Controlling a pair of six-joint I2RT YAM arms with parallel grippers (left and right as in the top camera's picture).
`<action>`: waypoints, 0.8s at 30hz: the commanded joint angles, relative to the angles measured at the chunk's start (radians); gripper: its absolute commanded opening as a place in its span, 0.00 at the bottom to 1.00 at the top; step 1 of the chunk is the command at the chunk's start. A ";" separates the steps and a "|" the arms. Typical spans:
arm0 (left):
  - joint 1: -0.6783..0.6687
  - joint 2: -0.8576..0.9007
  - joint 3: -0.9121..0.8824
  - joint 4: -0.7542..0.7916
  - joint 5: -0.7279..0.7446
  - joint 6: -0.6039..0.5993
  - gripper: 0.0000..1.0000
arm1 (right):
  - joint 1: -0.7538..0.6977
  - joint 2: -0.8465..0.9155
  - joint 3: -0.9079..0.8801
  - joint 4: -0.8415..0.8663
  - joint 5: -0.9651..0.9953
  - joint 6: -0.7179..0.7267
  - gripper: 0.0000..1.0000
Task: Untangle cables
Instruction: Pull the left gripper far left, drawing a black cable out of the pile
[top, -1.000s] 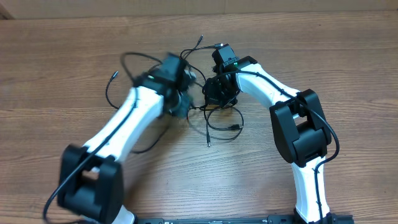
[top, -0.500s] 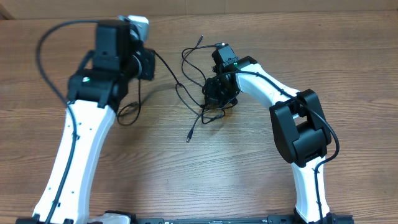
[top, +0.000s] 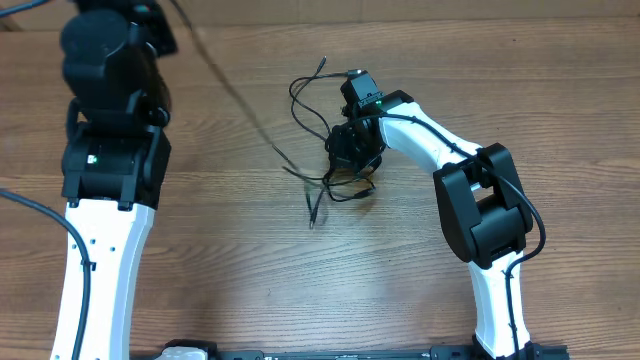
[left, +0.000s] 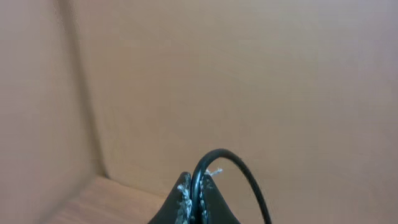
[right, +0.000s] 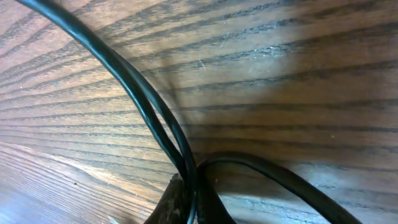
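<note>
A tangle of thin black cables (top: 335, 170) lies on the wooden table (top: 420, 60) at the middle. My right gripper (top: 352, 150) presses down on it, and in the right wrist view it (right: 191, 186) is shut on two strands (right: 134, 84). One cable (top: 235, 100) runs taut from the tangle up to the top left. There my left gripper (left: 198, 186), lifted high, is shut on that cable (left: 239, 163). A loose plug end (top: 312, 220) rests in front of the tangle. Another plug end (top: 322, 62) points away at the back.
The raised left arm (top: 105, 150) stands over the table's left side. The right arm (top: 485, 210) reaches in from the front right. A brown cardboard wall (left: 249, 74) rises behind the table's far edge.
My left arm has swung from the tangle to the far left and upward, drawing one cable out taut. The tangle has shrunk and its loops have shifted. The right gripper has not moved.
</note>
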 joint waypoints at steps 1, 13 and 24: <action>0.042 -0.019 0.024 0.074 -0.152 -0.012 0.04 | 0.008 0.093 -0.055 -0.010 0.097 -0.005 0.04; 0.239 -0.019 0.024 0.189 -0.195 -0.017 0.04 | 0.008 0.093 -0.055 -0.010 0.097 -0.008 0.04; 0.481 0.097 0.024 -0.214 -0.066 -0.310 0.04 | 0.008 0.093 -0.055 -0.010 0.097 -0.008 0.04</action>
